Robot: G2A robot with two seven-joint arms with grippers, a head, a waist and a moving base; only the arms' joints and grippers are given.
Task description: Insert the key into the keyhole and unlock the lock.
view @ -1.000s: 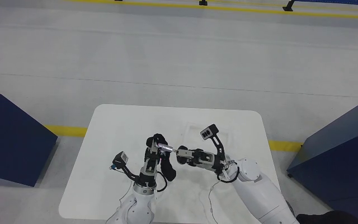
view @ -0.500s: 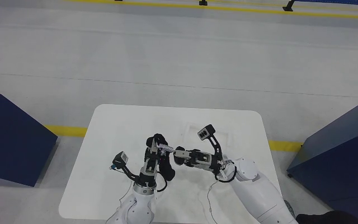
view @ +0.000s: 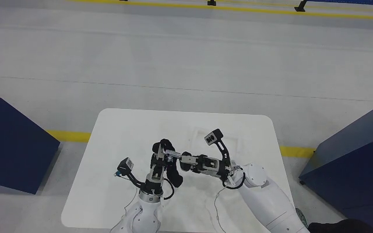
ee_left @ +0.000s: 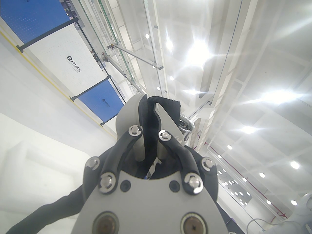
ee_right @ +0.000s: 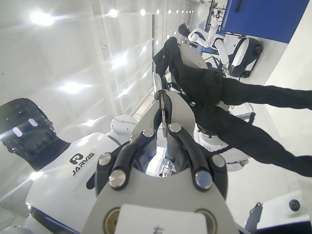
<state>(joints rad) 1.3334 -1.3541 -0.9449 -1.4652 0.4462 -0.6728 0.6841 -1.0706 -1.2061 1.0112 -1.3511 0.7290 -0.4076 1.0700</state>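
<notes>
Above the middle of the white table (view: 116, 145) my left gripper (view: 165, 156) is shut on the lock (view: 171, 154). Its grey fingers (ee_left: 168, 108) clamp the lock's black fabric cover, and the silver lock body sticks out beside them. My right gripper (view: 187, 160) is shut on the key (ee_right: 163, 115), held edge-on between its jaws. The key's tip meets the end of the silver lock (ee_right: 157, 82), which is held by its black cover in the left gripper's grey fingers (ee_right: 170, 49). I cannot see how deep the key sits in the keyhole.
Dark blue panels stand on the floor off the table's left (view: 23, 145) and right (view: 344, 163) sides. A faint shallow white tray (view: 224, 140) lies on the table behind the right arm.
My right gripper has moved left with the key, closing the gap to the lock. The left arm has stayed put.
</notes>
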